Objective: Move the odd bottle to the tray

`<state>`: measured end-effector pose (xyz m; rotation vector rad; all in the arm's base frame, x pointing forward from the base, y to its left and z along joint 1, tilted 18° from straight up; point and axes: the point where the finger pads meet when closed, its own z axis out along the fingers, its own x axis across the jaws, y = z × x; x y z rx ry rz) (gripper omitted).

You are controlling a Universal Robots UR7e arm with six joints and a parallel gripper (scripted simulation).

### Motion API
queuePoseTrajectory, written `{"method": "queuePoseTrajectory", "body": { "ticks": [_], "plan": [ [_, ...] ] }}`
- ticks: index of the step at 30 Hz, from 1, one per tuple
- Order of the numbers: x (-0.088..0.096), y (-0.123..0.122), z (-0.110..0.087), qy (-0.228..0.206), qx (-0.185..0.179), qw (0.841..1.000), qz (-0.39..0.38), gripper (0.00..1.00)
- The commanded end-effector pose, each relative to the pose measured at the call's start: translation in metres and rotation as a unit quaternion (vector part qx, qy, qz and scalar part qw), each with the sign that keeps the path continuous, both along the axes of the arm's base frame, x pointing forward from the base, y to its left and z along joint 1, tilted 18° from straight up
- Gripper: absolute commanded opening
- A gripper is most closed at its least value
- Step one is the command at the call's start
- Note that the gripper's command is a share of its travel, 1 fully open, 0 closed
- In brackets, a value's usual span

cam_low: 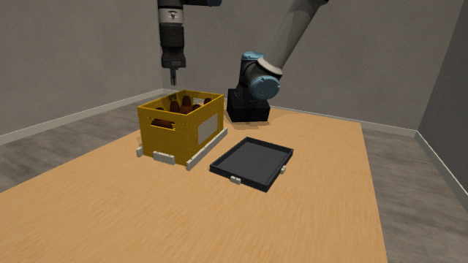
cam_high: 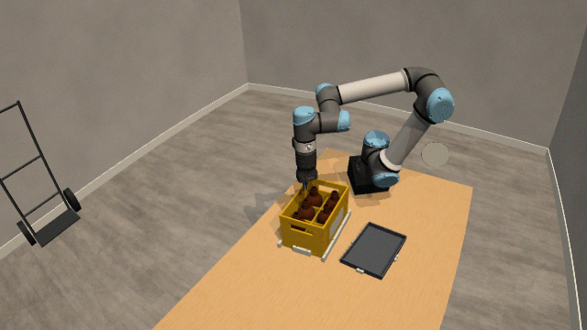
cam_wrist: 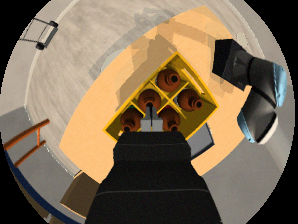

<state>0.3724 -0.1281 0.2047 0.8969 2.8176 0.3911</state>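
Five brown bottles (cam_high: 306,212) stand upright in the yellow crate (cam_low: 172,140), left of the shallow dark tray (cam_low: 224,172).

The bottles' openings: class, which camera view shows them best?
The wrist view: it looks straight down into the yellow crate at the bottles, each opening facing the camera. The shut gripper partly covers them. The top view shows them slanted and small; the exterior view shows only necks above the rim.
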Motion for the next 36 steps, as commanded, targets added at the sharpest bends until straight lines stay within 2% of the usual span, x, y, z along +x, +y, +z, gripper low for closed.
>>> {"method": "queuePoseTrajectory", "body": {
  "ticks": [1,24,25,36],
  "plan": [
    [0.0002,-0.0003,0.0004,0.000,0.000,1.000,0.000,0.00],
    [0.0002,-0.0003,0.0004,0.000,0.000,1.000,0.000,0.00],
    [0.0002,-0.0003,0.0004,0.000,0.000,1.000,0.000,1.00],
    [0.0002,-0.0003,0.0004,0.000,0.000,1.000,0.000,1.00]
  ]
}}
